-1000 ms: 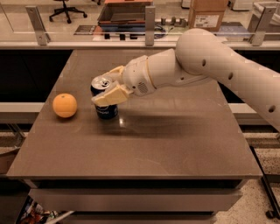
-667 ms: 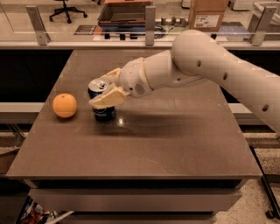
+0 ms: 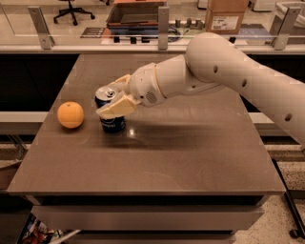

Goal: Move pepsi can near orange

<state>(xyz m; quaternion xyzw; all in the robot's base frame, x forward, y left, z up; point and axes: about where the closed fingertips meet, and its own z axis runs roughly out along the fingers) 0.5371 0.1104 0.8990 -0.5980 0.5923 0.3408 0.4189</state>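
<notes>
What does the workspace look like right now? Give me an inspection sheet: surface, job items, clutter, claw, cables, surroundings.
Surface: brown matte table top, flat, no spills seen.
Job's things: blue metal pepsi can upright, toward the picture's left side of the table; round orange fruit further left in the picture, a small gap between them, not touching.
Clutter: nothing seen.
Grippers: claw on the white arm, opening around the can's upper half, one finger on each side.
Cables: nothing seen.
Surroundings: metal posts along the table's far edge; cardboard box and black office chair beyond.
</notes>
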